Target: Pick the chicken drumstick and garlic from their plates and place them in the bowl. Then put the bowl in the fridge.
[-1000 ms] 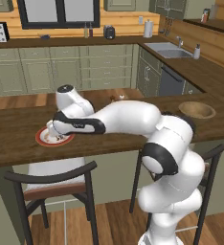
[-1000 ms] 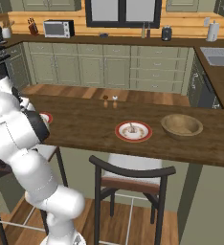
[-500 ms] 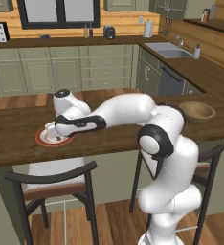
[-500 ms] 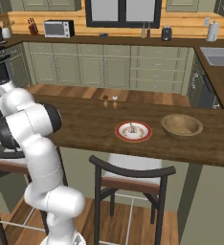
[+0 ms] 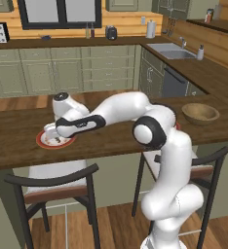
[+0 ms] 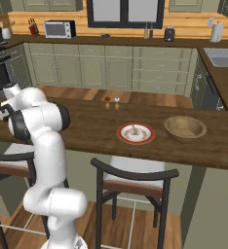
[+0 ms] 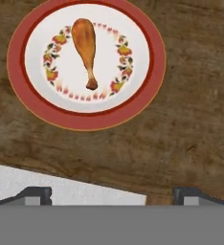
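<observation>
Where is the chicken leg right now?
The drumstick lies on a red-rimmed plate on the wooden counter, seen from above in the hand view. The gripper hovers beside the plate.

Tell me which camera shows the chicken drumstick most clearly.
The hand view: the chicken drumstick lies in full sight from above on its red-rimmed plate, bone end included. In the left base view the arm hides most of that plate. In the right base view the arm covers that spot.
</observation>
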